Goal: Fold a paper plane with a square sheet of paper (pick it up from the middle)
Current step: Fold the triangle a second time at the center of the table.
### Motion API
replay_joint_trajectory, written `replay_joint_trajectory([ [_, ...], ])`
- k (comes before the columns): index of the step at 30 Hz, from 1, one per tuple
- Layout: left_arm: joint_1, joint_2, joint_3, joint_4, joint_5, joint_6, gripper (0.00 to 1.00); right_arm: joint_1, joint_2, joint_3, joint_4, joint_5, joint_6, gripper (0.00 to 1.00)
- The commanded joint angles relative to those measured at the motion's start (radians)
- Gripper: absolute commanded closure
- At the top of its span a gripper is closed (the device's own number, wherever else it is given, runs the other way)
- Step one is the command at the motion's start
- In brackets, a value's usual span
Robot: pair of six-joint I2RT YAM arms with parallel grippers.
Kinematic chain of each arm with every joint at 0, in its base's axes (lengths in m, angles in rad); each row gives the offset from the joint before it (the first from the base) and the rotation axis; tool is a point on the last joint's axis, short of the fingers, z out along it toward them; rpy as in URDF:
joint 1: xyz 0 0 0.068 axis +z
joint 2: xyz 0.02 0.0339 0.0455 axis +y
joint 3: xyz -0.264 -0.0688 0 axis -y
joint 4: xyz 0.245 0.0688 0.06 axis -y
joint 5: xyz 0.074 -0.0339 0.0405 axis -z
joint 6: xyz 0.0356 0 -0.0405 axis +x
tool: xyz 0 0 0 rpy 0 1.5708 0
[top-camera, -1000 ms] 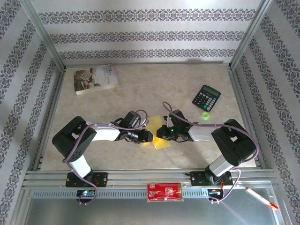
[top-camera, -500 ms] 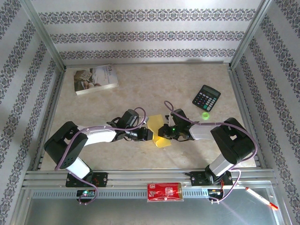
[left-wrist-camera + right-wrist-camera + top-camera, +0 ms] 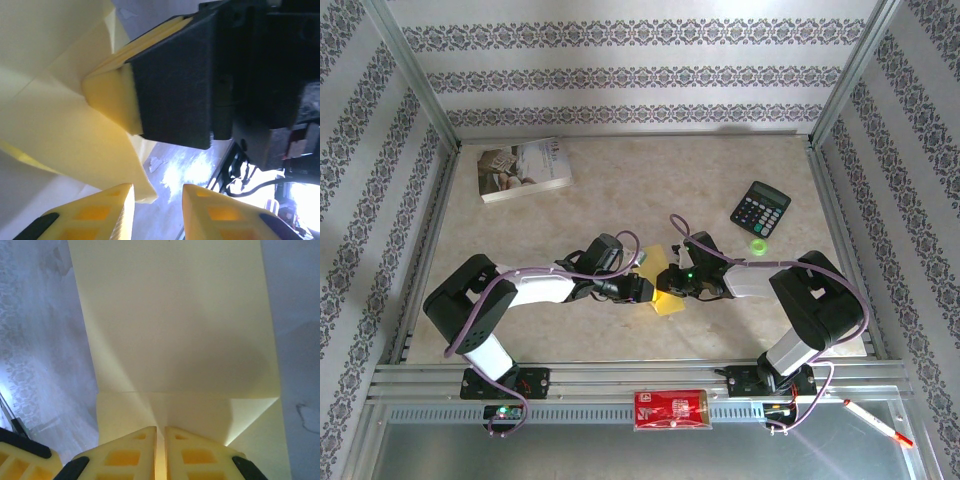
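Centre of the table (image 3: 620, 180): your right gripper (image 3: 161, 440) is pinched almost closed on the folded edge of the square sheet of paper (image 3: 170, 330). Your left gripper (image 3: 157, 210) faces it, fingers parted, with a corner of the sheet just at the gap.

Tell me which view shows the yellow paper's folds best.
The right wrist view: the yellow paper spreads broad, creases plain, pinched by the right gripper. The left wrist view shows a bent part; the top view, a small patch.

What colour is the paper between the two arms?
Pale yellow; the right wrist view shows the paper best.
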Motion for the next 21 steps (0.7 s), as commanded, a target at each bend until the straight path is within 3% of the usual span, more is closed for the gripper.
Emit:
replay_joint_trajectory([
  [1, -0.012, -0.003, 0.009, 0.081, 0.037, -0.017, 0.7, -0.007, -0.003, 0.01, -0.004, -0.017, -0.018, 0.87],
  [21, -0.014, 0.116, 0.043, 0.084, 0.056, -0.007, 0.74, -0.013, -0.023, 0.012, -0.004, -0.024, -0.006, 0.87],
])
